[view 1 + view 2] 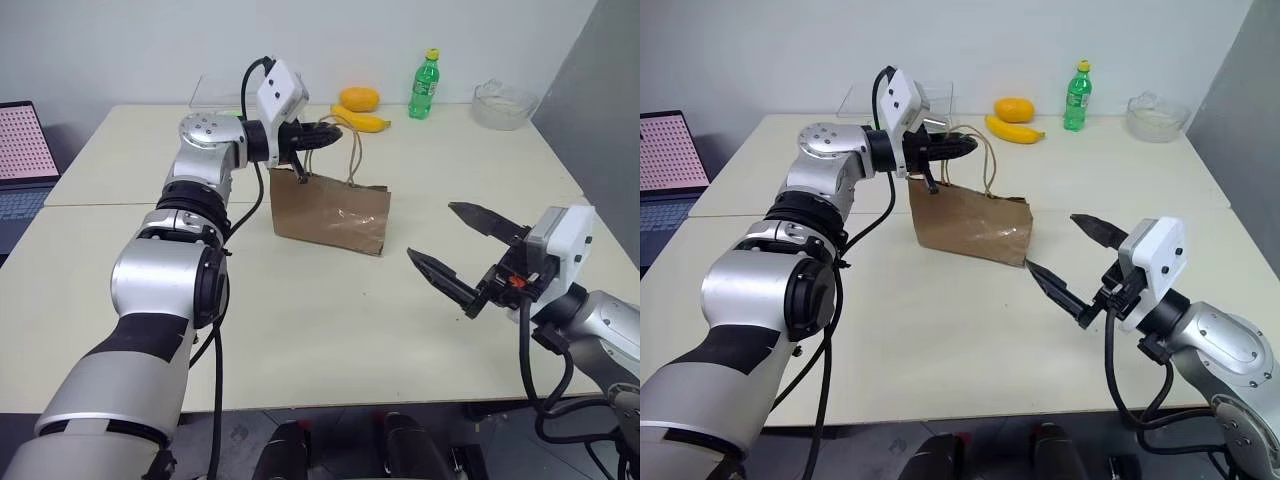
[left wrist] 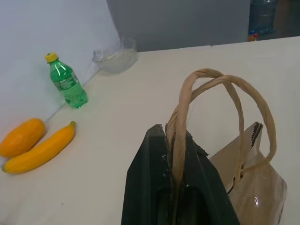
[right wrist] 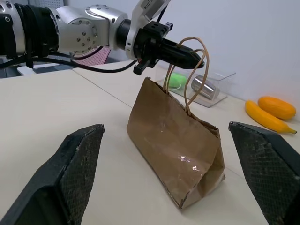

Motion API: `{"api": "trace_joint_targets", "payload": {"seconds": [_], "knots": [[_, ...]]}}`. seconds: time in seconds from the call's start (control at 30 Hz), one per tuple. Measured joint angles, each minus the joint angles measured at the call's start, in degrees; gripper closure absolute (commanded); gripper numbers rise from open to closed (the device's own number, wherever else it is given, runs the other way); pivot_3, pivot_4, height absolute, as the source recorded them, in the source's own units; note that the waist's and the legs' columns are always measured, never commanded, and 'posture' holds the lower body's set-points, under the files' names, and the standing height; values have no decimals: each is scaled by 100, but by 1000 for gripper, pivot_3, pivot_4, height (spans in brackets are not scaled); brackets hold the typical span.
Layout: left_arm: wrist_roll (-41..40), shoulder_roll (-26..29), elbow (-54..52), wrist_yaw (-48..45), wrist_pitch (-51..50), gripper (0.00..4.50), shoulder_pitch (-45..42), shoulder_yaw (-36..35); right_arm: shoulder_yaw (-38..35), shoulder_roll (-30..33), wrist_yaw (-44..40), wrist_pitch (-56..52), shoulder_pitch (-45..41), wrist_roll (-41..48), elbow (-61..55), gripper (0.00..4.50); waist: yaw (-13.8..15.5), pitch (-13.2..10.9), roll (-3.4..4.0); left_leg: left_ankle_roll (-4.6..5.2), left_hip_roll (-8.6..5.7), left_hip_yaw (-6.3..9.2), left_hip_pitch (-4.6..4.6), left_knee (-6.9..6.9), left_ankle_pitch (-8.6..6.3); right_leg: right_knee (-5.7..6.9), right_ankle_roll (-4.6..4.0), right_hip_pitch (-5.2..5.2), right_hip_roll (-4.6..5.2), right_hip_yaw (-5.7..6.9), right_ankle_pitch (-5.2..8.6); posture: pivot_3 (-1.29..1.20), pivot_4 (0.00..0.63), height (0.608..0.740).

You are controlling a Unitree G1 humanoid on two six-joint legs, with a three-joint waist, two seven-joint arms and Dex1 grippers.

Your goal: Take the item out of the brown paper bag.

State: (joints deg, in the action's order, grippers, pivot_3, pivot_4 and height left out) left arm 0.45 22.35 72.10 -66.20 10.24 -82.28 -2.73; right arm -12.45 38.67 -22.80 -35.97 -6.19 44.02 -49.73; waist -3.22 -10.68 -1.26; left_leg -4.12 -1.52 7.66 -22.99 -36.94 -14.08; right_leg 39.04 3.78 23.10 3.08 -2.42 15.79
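In the left eye view, the brown paper bag (image 1: 330,215) is seen standing on the counter (image 1: 300,330), its loop handles (image 1: 352,150) pinched in the closed fingers of the left gripper (image 1: 325,133). The right gripper (image 1: 462,250) waits at 4 o'clock from the bag, well apart, fingers spread wide and empty.

In the left wrist view, a handle is clamped between the fingers.

In the right wrist view, no item can be seen; it is judged to be inside the bag, so extraction is not yet done

bag (image 1: 330,215) mid-table (image 1: 300,320), banana (image 1: 362,121), bottle (image 1: 424,86) behind it
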Motion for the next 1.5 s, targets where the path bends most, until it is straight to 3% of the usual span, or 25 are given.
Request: {"api": "trace_joint_targets", "payload": {"seconds": [0.8,1.13,1.27,1.5], "knots": [[-42,142,-1222,-526,-641,4485,667,210,146,5,-215,32,-27,-197,129,0,-1,0,0,0,2,0,2,-2,0,4,-1,0,0,-1,0,0,150,740],[-60,396,-1604,-449,-624,1420,893,307,237,6,-343,32,-27,-232,145,0,-2,0,1,0,3,0,3,-2,0,5,-1,0,0,-1,-1,0,150,740],[-301,638,-2204,-593,-1013,1420,1330,236,260,13,-399,33,-30,-256,189,0,-9,1,2,0,6,0,4,-2,0,6,-1,0,-2,-1,-1,0,150,740],[-922,1111,-4371,-564,-2267,1420,2852,41,486,68,-433,-46,-135,-454,337,0,-14,2,4,-1,10,0,6,-4,1,7,-2,-1,-2,-6,-1,0,150,740]]}}
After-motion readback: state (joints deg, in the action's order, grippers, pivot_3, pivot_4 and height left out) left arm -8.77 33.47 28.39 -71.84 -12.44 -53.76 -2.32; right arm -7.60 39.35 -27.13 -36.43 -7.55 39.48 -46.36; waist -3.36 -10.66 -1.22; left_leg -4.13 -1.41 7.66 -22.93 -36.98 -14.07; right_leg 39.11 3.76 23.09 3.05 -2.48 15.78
